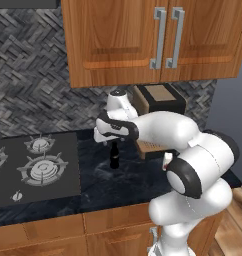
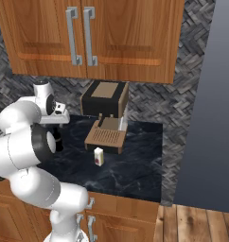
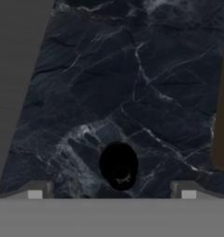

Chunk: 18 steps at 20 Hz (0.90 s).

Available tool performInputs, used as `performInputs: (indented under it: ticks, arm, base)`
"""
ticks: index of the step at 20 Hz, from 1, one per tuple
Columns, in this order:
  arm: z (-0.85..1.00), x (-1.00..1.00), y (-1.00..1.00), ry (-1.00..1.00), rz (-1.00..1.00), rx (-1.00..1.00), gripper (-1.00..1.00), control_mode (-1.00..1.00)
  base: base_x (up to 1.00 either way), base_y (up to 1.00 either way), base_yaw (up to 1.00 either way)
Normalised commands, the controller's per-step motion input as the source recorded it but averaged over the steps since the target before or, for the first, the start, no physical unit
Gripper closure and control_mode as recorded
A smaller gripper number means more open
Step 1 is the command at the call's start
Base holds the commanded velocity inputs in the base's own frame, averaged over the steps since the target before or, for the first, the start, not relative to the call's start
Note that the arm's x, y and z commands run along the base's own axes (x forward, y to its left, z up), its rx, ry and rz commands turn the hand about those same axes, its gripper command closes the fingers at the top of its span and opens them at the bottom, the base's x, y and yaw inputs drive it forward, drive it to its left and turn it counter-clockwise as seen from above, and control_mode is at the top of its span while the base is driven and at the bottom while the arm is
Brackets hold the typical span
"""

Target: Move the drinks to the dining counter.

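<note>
Pincer [image 3: 112, 194] wide open, empty, directly above the dark bottle [image 3: 118, 165]; fingertips [image 3: 35, 193] clear of it

No legible text, label or number anywhere.

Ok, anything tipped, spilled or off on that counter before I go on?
Nothing stands out. The dark bottle stands upright under the open gripper, the white carton upright before the coffee machine. The counter looks dry.
</note>
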Motion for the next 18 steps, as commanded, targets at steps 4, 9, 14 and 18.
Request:
performInputs:
  ticks: [4,9,14,18]
  arm:
    - [-0.06,0.0,-0.02,0.0,0.0,0.0,-1.0,-1.0]
    - [-0.04,0.0,-0.04,0.0,0.0,0.0,-1.0,-1.0]
    - [-0.04,0.0,-0.08,0.0,0.0,0.0,-1.0,-1.0]
    - [-0.06,0.0,-0.05,0.0,0.0,0.0,-1.0,-1.0]
  base:
    - [0.0,0.0,0.0]
    - [0.0,0.0,0.0]
    - [0.0,0.0,0.0]
    - [0.0,0.0,0.0]
